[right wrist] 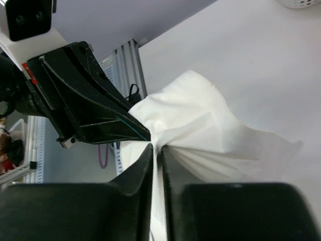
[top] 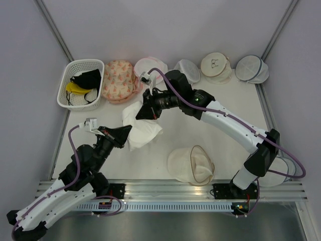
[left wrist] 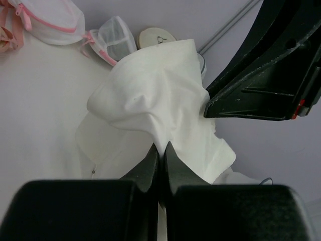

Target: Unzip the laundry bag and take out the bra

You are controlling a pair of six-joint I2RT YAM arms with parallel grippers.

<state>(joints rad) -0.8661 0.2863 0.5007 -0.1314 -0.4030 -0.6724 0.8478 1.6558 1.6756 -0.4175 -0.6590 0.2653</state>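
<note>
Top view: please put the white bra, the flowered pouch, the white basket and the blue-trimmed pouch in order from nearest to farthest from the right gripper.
1. white bra: held by the right gripper, middle of the table.
2. flowered pouch: at the back, a little to the left.
3. white basket: back left corner.
4. blue-trimmed pouch: back right corner.

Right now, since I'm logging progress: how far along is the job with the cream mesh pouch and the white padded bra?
Done: the cream-white mesh laundry bag with tan zip trim lies unzipped, its mouth gaping. In hand: the plain white padded bra is outside it, pinched by both the left gripper and the right gripper. Left: probably only setting it down and letting go.
</note>
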